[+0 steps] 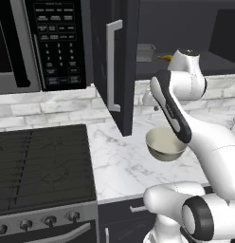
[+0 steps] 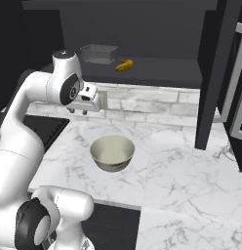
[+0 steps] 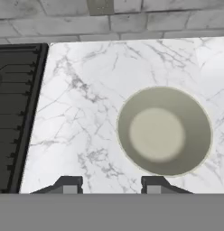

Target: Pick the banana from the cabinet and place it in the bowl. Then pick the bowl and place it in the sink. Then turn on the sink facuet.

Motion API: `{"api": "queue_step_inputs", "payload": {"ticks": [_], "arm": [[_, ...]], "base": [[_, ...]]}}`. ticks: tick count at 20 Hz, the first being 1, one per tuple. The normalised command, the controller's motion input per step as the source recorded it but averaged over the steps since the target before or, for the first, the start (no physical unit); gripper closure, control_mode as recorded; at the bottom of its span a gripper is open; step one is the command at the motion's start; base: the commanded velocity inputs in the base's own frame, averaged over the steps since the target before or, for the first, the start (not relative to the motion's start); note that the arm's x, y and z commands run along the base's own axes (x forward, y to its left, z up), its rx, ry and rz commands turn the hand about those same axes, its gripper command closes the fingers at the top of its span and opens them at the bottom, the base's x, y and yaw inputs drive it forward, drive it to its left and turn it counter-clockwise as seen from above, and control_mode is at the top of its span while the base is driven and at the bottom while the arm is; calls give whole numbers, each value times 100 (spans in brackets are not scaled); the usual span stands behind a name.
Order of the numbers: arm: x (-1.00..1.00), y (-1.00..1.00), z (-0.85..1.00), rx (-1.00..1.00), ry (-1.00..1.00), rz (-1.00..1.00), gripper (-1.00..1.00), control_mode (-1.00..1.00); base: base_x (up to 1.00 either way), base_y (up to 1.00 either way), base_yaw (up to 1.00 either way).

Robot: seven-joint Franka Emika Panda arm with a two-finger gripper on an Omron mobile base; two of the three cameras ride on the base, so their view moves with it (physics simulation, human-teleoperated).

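The black cabinet (image 1: 101, 52) hangs open, its door (image 2: 211, 73) swung out. On its shelf lies the small yellow banana (image 2: 124, 65), next to a clear container (image 2: 98, 53); in the left base view the banana (image 1: 164, 57) peeks out beside the arm. The cream-white bowl (image 2: 112, 153) stands upright and empty on the marble counter (image 1: 119, 161). My gripper (image 2: 78, 112) points down, above the counter and up-left of the bowl, below the shelf. In the hand view the gripper (image 3: 111, 186) is open and holds nothing, with the bowl (image 3: 164, 131) to its right. The sink is out of view.
A black stove (image 1: 41, 166) borders the counter on the left, and its edge shows as the stove (image 3: 16, 117) in the hand view. A microwave (image 1: 43, 42) hangs above it. The open door's edge reaches out over the counter. A thin grey metal piece (image 2: 224, 152) shows at the far right.
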Motion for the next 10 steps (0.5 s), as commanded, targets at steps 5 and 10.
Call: {"api": "queue_step_inputs", "payload": {"ticks": [5, 10], "arm": [[-34, -10, 1, 0, -9, -4, -100, -100], [-48, -50, 26, 0, -38, -19, -100, -100]], "base": [[0, 0, 0], [0, 0, 0]]}}
